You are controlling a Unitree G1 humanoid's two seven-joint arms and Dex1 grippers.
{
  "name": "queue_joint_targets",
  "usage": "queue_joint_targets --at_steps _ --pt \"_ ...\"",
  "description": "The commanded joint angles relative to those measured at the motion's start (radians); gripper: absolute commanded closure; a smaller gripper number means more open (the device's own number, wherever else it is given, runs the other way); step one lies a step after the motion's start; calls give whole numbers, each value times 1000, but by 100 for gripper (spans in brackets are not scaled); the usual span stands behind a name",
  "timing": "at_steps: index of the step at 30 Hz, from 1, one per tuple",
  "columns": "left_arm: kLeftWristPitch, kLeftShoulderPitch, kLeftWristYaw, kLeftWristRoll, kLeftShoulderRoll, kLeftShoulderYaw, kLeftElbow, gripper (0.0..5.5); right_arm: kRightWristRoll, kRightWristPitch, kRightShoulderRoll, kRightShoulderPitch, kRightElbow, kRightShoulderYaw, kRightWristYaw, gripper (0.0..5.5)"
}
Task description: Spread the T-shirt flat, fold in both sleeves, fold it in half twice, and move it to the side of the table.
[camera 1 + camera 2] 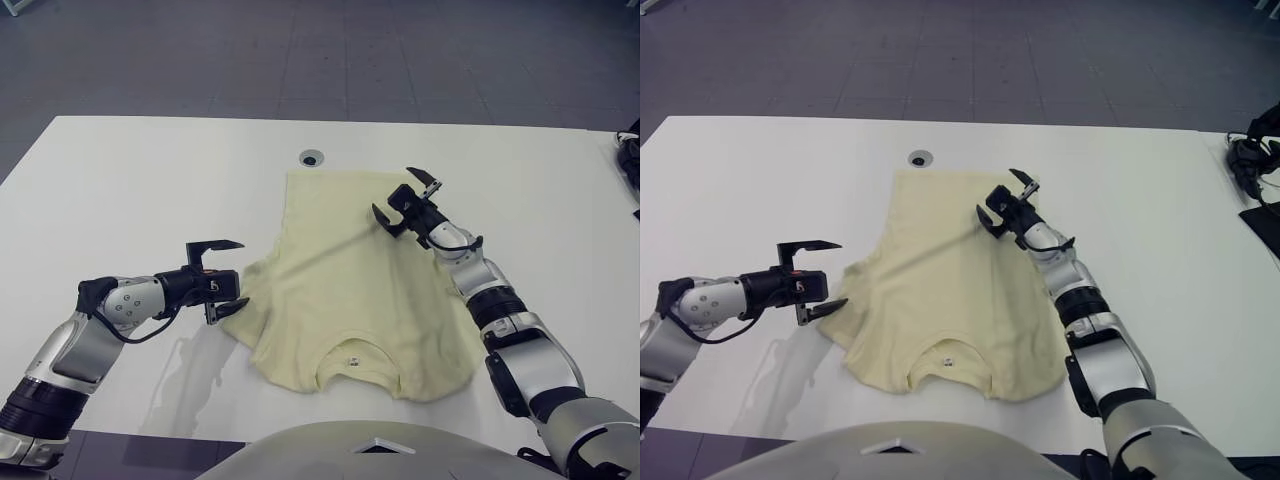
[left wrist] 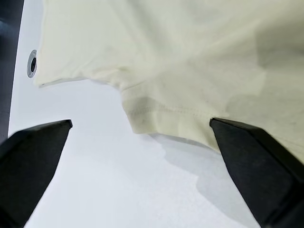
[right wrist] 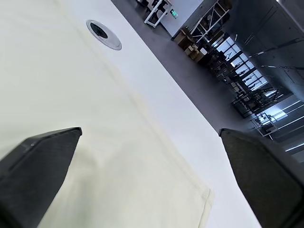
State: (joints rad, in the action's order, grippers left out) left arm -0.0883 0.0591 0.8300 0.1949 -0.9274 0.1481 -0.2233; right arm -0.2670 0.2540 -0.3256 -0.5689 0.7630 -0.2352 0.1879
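There is one pale yellow, short-sleeved cloth T-shirt (image 1: 350,290); one white flat rectangular table (image 1: 130,180); one small round grey cable hole cover (image 1: 311,158) in the table top; two black two-fingered grippers, the left gripper (image 1: 242,273) and the right gripper (image 1: 392,190); four black fingers in all; one dark bundle (image 1: 1252,150) at the table's right edge, its pieces too small to count.

The T-shirt (image 1: 350,290) is a plain pale yellow, close to cream, the same shade all over, with a small whitish label (image 1: 352,361) at the neckline. The table (image 1: 130,180) under it is flat white. The cable grommet (image 1: 312,158) set in the tabletop is a silver-grey ring with a dark centre. The left gripper (image 1: 243,272) and right gripper (image 1: 393,190) are black, on arms of silver-grey and black. The floor (image 1: 400,60) is dark grey, in a grid of tiles.
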Motion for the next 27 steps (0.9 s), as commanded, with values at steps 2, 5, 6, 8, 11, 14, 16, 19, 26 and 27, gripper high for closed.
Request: queue_joint_targets --at_steps 2,5,6,8,11,14,16,19,26,27 --pt "52 20 8 12 20 16 -28 10 44 50 7 17 -45 33 33 12" --pt "75 15 -2 10 34 11 -59 10 60 70 5 21 -110 51 37 12" --pt "81 12 -4 9 36 9 -67 10 67 69 1 22 -130 62 37 12" --pt "95 14 -6 4 38 -1 -85 10 78 61 -12 23 -163 82 37 12" --pt "106 11 0 -17 34 -32 -109 10 86 9 -52 37 -245 134 26 12" --pt "101 4 4 -55 13 -98 -105 10 61 -126 -104 71 -439 197 5 12" --pt "76 35 10 -64 -6 -134 -95 10 91 -236 -105 115 -616 244 11 12" --pt "48 120 19 -60 -43 -197 -98 10 156 -388 -48 199 -864 298 -8 12" --pt "-77 229 96 -63 -135 -284 -84 10 146 -438 48 374 -987 283 -86 12" --pt "-90 242 105 -63 -138 -275 -90 10 156 -441 55 374 -990 286 -84 12"
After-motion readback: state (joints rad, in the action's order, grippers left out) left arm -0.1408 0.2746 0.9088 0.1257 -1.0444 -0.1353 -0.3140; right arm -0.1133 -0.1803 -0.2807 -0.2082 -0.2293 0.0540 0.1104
